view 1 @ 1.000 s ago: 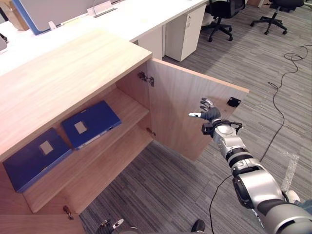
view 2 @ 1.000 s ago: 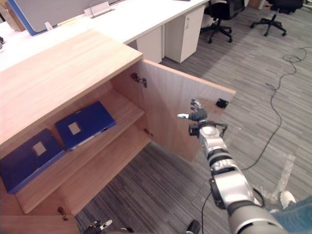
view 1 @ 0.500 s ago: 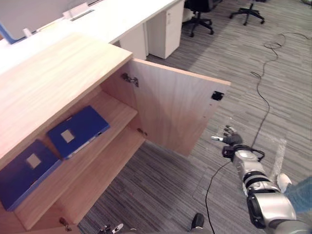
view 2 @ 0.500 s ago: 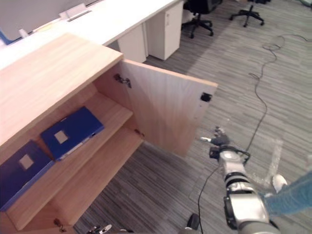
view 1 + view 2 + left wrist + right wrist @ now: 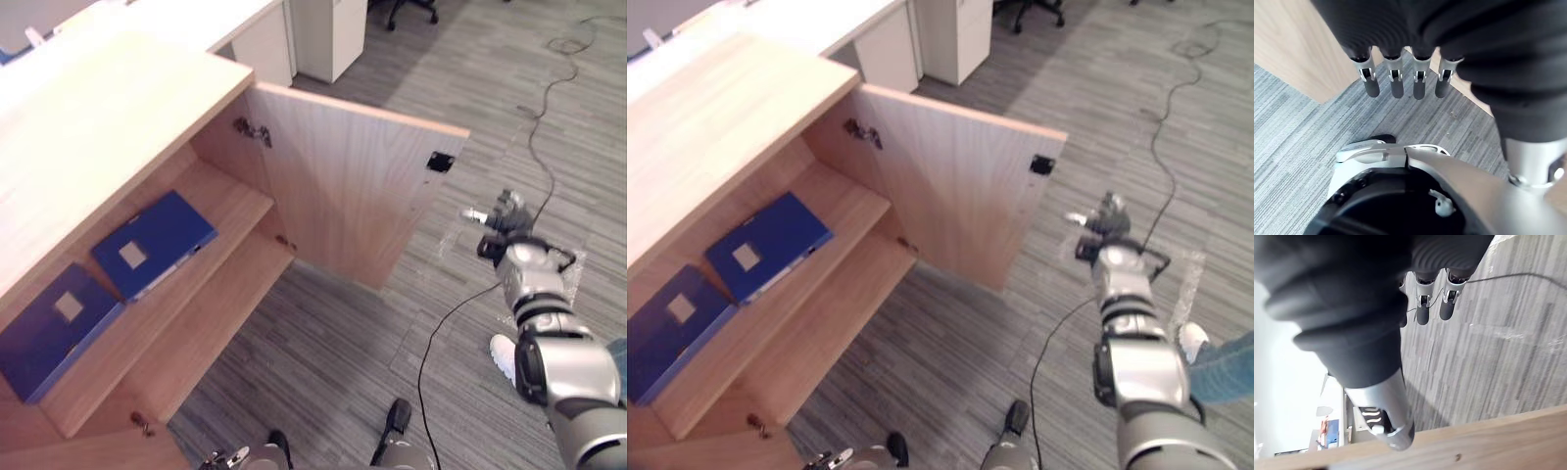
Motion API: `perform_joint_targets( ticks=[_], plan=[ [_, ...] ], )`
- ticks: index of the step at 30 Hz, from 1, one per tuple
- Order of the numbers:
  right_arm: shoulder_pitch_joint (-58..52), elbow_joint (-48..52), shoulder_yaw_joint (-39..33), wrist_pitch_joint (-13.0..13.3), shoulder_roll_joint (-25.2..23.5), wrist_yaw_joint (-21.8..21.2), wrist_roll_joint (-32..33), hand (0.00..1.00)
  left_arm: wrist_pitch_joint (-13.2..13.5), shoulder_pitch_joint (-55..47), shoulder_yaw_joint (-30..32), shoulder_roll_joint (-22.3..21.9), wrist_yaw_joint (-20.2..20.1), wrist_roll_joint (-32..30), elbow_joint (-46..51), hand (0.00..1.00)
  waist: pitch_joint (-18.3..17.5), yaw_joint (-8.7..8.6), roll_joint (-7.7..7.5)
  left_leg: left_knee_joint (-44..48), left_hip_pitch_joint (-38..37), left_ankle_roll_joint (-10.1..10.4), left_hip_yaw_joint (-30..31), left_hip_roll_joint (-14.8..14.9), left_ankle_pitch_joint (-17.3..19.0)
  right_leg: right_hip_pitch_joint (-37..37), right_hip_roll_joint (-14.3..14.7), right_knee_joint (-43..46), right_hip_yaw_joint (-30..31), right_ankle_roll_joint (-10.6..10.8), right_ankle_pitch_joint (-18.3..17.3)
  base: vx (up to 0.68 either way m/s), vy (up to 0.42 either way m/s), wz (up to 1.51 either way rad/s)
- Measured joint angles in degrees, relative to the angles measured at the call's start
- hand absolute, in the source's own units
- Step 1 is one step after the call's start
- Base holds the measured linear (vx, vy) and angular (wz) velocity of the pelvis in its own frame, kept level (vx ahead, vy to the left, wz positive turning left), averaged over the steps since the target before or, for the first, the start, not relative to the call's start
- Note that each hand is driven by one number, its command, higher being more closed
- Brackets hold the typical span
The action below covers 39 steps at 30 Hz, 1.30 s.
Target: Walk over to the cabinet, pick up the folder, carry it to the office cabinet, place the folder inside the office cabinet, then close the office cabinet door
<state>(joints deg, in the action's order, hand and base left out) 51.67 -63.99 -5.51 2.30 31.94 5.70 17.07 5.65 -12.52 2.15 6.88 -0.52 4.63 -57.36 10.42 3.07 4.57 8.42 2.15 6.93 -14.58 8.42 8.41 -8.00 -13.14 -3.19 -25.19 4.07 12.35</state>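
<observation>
The wooden office cabinet (image 5: 98, 137) stands with its door (image 5: 343, 186) swung wide open. Two blue folders lie flat on its upper shelf, one (image 5: 155, 243) nearer the hinge and one (image 5: 54, 328) further left. My right hand (image 5: 502, 217) floats open and empty above the carpet, just past the door's free edge and level with the black latch (image 5: 438, 162); its straight fingers (image 5: 1422, 313) show in the right wrist view. My left hand (image 5: 1397, 85) hangs low over the carpet by the cabinet's side, fingers straight, holding nothing.
White desks with a white drawer unit (image 5: 328, 34) stand behind the cabinet. A person's white shoe (image 5: 503, 354) and a leg in jeans (image 5: 1225, 362) are on the grey carpet at the right, close to my right arm.
The camera has shifted. My right hand has left the door's inner face, dropped, then risen to a spot beyond the door's free edge. The folders have not moved.
</observation>
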Motion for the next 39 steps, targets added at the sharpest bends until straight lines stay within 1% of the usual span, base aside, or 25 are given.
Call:
perform_joint_targets(
  ticks=[1,4,6,7,11,15,16,17,20,22,23,25,26,27,28,29,31,32,33,34,35,36,37,38,39],
  plan=[
    [2.5,-0.9,0.0,0.1,0.6,0.0,0.2,0.00,0.3,0.0,-0.1,-0.1,0.0,0.5,0.5,0.00,0.2,0.84,0.13,0.0,1.2,0.2,0.5,0.0,-0.3,-1.0,0.0,0.0,-0.2,-0.1,0.1,-0.04,-0.032,0.21],
    [7.0,-2.0,0.0,0.1,1.5,0.1,1.1,0.00,0.6,0.0,-0.2,-0.6,0.1,1.5,1.6,0.00,1.7,1.65,0.58,0.0,3.1,0.3,2.7,0.1,-0.9,-1.2,0.0,-0.3,-2.3,-0.2,0.1,0.00,-0.013,0.31],
    [10.1,-3.5,0.1,0.1,1.7,0.2,1.4,0.00,0.9,0.0,-0.1,-0.6,0.1,2.3,2.1,0.00,2.6,1.84,0.64,-0.1,3.9,0.3,3.8,0.1,-1.2,-1.2,0.0,-0.4,-3.3,-0.2,0.1,0.06,0.019,0.27],
    [12.7,-4.8,0.7,0.0,1.8,0.4,1.5,0.00,1.0,0.0,-0.2,-0.5,0.1,2.8,3.1,0.00,3.6,2.23,0.64,0.0,4.0,0.3,4.1,0.1,-1.3,-1.3,0.0,-0.4,-3.5,-0.2,0.1,0.06,0.027,0.21],
    [17.1,-7.1,1.3,0.0,2.7,1.7,2.2,0.00,1.0,0.1,-0.2,-0.5,0.4,3.0,5.2,0.00,4.6,2.62,0.63,1.0,6.8,0.3,5.7,0.2,-1.7,-2.6,0.0,-0.4,-4.6,-0.2,0.1,0.05,0.020,0.17],
    [18.7,-7.3,7.6,0.1,3.5,1.8,2.9,0.00,1.1,0.5,-0.2,-0.5,0.8,3.9,5.6,0.00,5.7,2.51,0.71,1.0,7.1,0.2,5.8,0.5,-2.1,-2.7,0.3,-0.5,-4.5,-0.2,0.1,0.04,0.007,-0.02],
    [18.7,-7.0,11.1,0.1,3.7,1.6,3.1,0.00,1.2,0.7,-0.2,-0.5,0.9,3.9,6.2,0.00,5.9,2.53,0.69,1.0,7.2,0.3,5.8,1.0,-2.1,-2.7,0.7,-0.6,-4.5,-0.2,0.1,0.00,0.000,0.00],
    [18.6,-6.6,12.9,0.0,3.9,1.5,3.1,0.00,1.4,0.9,-0.2,-0.5,0.9,3.9,6.2,0.00,6.0,2.52,0.73,1.0,7.2,0.4,5.8,1.1,-2.2,-2.7,0.9,-0.7,-4.5,-0.2,0.1,0.00,-0.016,-0.03],
    [18.3,-1.9,21.5,-0.8,5.7,0.5,2.3,0.00,1.6,1.2,-0.2,-0.5,0.9,3.9,6.2,0.00,7.3,2.13,0.86,0.9,7.5,1.0,5.7,2.0,-2.7,-2.9,1.8,-1.0,-4.3,-0.2,0.1,-0.03,-0.035,-0.05],
    [16.5,5.9,32.2,-1.4,10.2,-1.9,1.7,0.00,1.5,1.2,-0.1,-0.4,0.8,3.7,6.1,0.00,7.9,1.56,0.86,0.7,7.7,1.4,5.7,3.2,-3.0,-3.1,3.3,-1.5,-4.1,-0.5,0.2,-0.05,-0.070,-0.08],
    [15.8,8.5,35.0,-1.6,11.6,-2.7,1.3,0.00,1.5,1.2,0.0,-0.5,0.8,3.6,6.1,0.00,8.0,1.30,0.86,0.7,7.7,1.5,5.7,3.6,-3.1,-3.2,3.6,-1.5,-4.1,-0.6,0.2,-0.03,-0.071,-0.15],
    [13.6,21.5,47.0,-1.8,18.3,-6.5,-0.6,0.00,1.5,0.9,1.0,-0.4,0.6,2.5,6.0,0.00,7.9,-0.01,0.84,-0.4,6.7,2.4,4.9,4.8,-3.6,-3.3,5.0,-1.5,-3.4,-1.1,-0.2,0.02,-0.060,-0.21],
    [13.5,25.0,49.8,-1.8,19.9,-7.8,-0.8,0.00,1.5,1.0,1.3,-0.4,0.5,2.1,6.0,0.00,7.9,-0.47,0.82,-0.6,6.6,2.3,4.7,5.0,-3.8,-3.3,5.3,-1.5,-3.2,-1.2,-0.3,0.06,-0.057,-0.23],
    [13.3,31.8,54.8,-1.6,22.9,-10.5,-1.9,0.00,1.5,1.1,1.7,-0.5,0.1,1.4,6.1,0.00,7.8,-1.02,0.75,-0.7,6.3,2.3,4.4,5.3,-4.2,-3.4,5.6,-1.5,-2.8,-1.4,-0.4,0.06,-0.041,-0.25],
    [13.1,37.7,58.9,-1.4,24.6,-14.2,-3.9,0.00,1.5,1.2,2.6,-0.4,-0.2,0.2,6.1,0.00,7.2,-1.19,0.56,-1.3,5.7,2.4,3.9,5.6,-4.9,-3.5,6.0,-1.5,-2.2,-1.6,-0.5,0.07,-0.049,-0.24],
    [12.7,40.5,60.5,-1.1,25.0,-16.0,-4.9,0.00,1.5,1.2,3.2,-0.4,-0.4,-0.2,6.1,0.00,6.6,-1.22,0.43,-1.4,5.7,2.3,3.7,5.7,-5.3,-3.7,6.2,-1.5,-2.0,-1.7,-0.6,0.07,-0.039,-0.21],
    [10.5,49.8,64.3,-0.6,25.1,-21.2,-6.3,0.00,1.4,1.3,5.8,0.3,-0.9,-2.0,6.1,0.00,4.2,-0.73,-0.86,-2.3,5.6,2.1,2.8,6.1,-7.3,-4.2,6.8,-1.5,-1.4,-2.3,-1.0,0.08,-0.044,-0.09],
    [10.2,51.8,65.1,-0.5,24.9,-22.6,-6.6,0.00,1.4,1.4,6.5,0.6,-1.0,-2.4,6.1,0.00,3.8,-0.62,-1.29,-2.5,5.5,1.9,2.7,6.1,-7.9,-4.1,6.9,-1.5,-1.4,-2.5,-1.2,0.07,-0.052,0.01],
    [9.4,56.0,66.4,-0.1,24.4,-25.8,-6.7,0.00,1.3,1.6,8.3,1.0,-1.1,-3.1,6.0,0.00,3.1,-0.19,-2.44,-2.7,5.3,1.8,2.6,6.1,-9.2,-4.0,7.0,-1.5,-1.5,-2.9,-1.4,0.06,-0.054,0.07],
    [8.2,59.9,68.1,1.0,23.9,-28.5,-6.7,0.00,1.1,1.6,9.9,1.1,-1.2,-4.1,5.9,0.00,2.1,0.09,-3.44,-3.2,5.0,1.8,2.5,6.2,-10.3,-3.7,7.1,-1.5,-1.5,-3.2,-1.7,0.06,-0.051,0.09],
    [7.5,61.1,68.5,1.0,23.1,-28.4,-6.4,0.00,1.0,1.8,10.4,1.1,-1.2,-4.2,5.7,0.00,1.9,0.35,-3.72,-3.4,4.7,1.6,2.6,6.3,-10.6,-3.2,7.2,-1.5,-1.5,-3.3,-1.8,0.07,-0.026,0.22],
    [6.4,62.9,68.3,1.6,22.1,-30.4,-5.7,0.00,0.9,2.4,11.1,1.1,-1.4,-4.9,4.9,0.00,1.0,0.77,-3.87,-3.4,4.6,1.3,2.6,6.4,-10.8,-2.7,7.2,-1.5,-1.6,-3.4,-1.9,0.07,0.016,0.28],
    [5.6,64.8,68.7,1.7,22.1,-32.9,-4.9,0.00,0.8,2.4,12.1,1.2,-1.7,-5.2,4.7,0.00,0.1,1.32,-4.46,-3.5,4.6,1.3,2.7,6.4,-11.0,-2.5,7.2,-1.5,-1.6,-3.4,-1.9,0.06,0.030,0.26],
    [4.9,65.6,68.7,1.8,22.1,-33.7,-4.7,0.00,0.8,2.4,12.8,1.3,-1.7,-5.3,4.6,0.00,-0.4,1.57,-4.97,-3.5,4.5,1.2,2.7,6.4,-11.1,-2.5,7.2,-1.5,-1.6,-3.4,-1.9,0.03,0.034,0.11],
    [3.5,66.4,68.8,1.8,22.1,-34.8,-4.7,0.00,0.5,2.4,14.0,1.7,-1.8,-5.4,3.7,0.00,-1.1,1.68,-6.06,-3.6,4.2,1.2,2.7,6.4,-11.1,-2.2,7.2,-1.5,-1.6,-3.4,-1.9,0.00,0.000,0.00]
  ],
)
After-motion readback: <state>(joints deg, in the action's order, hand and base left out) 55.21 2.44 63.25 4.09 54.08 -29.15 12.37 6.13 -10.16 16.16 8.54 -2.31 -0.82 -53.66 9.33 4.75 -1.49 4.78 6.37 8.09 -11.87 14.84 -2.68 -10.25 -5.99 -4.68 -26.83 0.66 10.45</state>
